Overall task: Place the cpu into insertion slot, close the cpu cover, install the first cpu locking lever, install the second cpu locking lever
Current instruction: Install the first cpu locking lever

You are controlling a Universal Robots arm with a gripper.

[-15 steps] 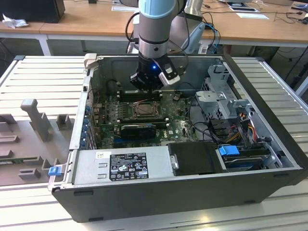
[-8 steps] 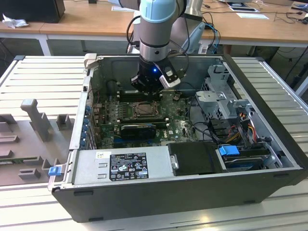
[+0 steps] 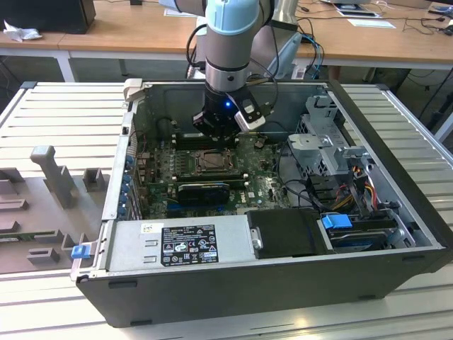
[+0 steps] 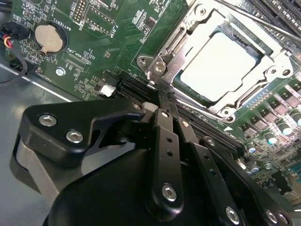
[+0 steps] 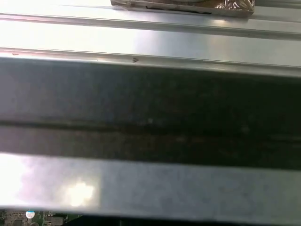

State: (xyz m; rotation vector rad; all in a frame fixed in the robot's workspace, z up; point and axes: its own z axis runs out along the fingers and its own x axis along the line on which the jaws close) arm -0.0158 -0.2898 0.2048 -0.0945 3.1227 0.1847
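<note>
Even overhead room light; glare whitens the cpu, and the first wrist view is blurred

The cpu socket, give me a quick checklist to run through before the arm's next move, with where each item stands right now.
1. cpu seated in the insertion slot: ok.
2. cpu cover lying down over the chip: ok.
3. Locking levers latched: cannot tell.
4. gripper fingers together at the socket's corner, holding nothing: ok.
5. Arm inside the computer case, above the motherboard: ok.
</note>
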